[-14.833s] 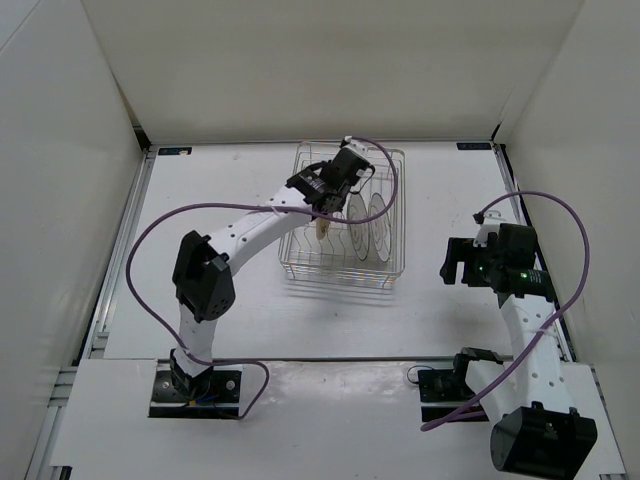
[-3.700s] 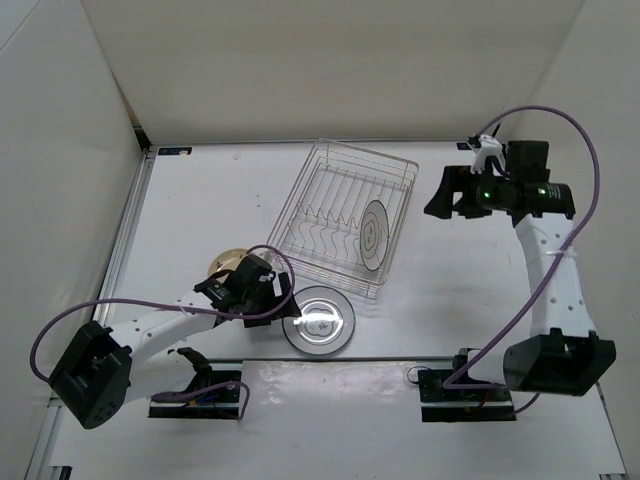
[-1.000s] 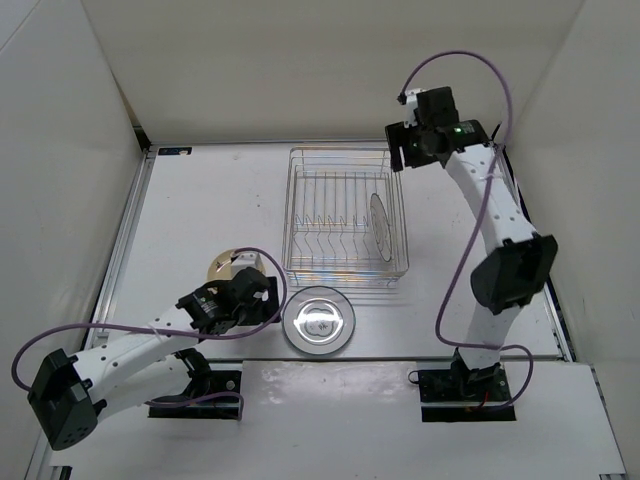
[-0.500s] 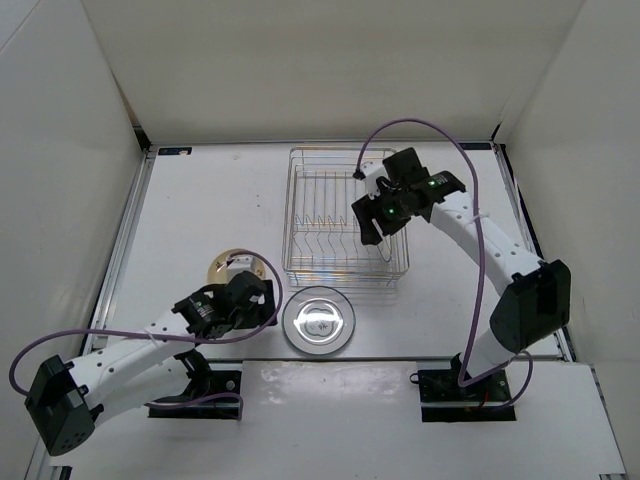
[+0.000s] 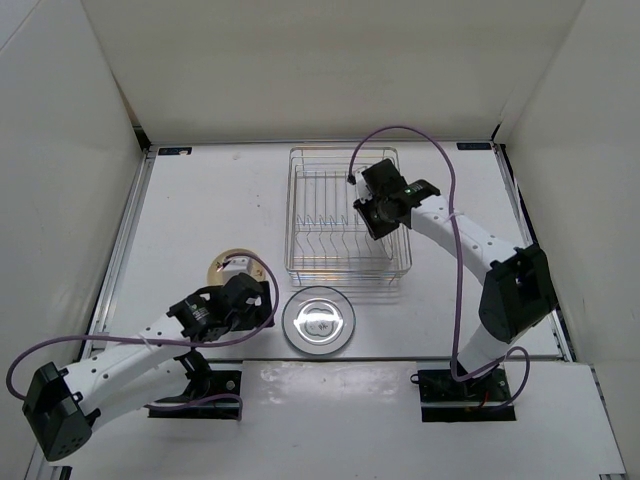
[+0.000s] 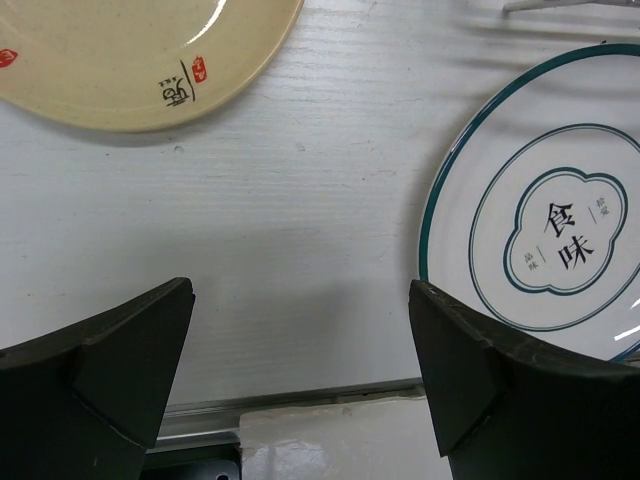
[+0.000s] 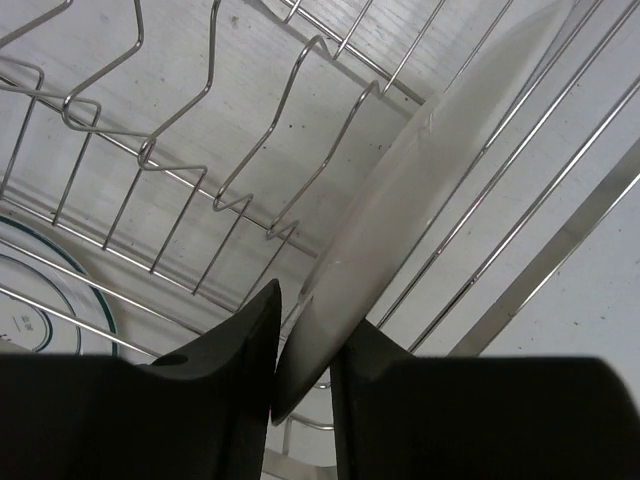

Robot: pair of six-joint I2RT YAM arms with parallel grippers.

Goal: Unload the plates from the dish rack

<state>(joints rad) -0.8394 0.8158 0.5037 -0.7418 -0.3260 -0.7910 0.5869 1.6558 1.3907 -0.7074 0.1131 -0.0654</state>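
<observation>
The dish rack [image 5: 320,215] stands at the table's middle back. My right gripper [image 5: 376,218] is down inside its right end, covering the plate there in the top view. The right wrist view shows that silver-grey plate [image 7: 430,190] edge-on, upright between the rack [image 7: 550,252] wires, with my right gripper [image 7: 305,372] shut on its rim, a finger on each face. A silver-grey plate [image 5: 318,320] with a teal ring [image 6: 550,240] lies flat in front of the rack. A tan plate [image 5: 228,267] [image 6: 130,60] lies left of it. My left gripper [image 6: 300,295] hovers open between them, holding nothing.
White walls close in the table on the left, back and right. The raised white ledge [image 5: 330,385] with both arm bases runs along the near edge, just below the left gripper [image 5: 258,300].
My right arm came from the table's right side across into the rack, and its jaws closed on the standing plate. The left arm came from the rack and opened near the two flat plates.
</observation>
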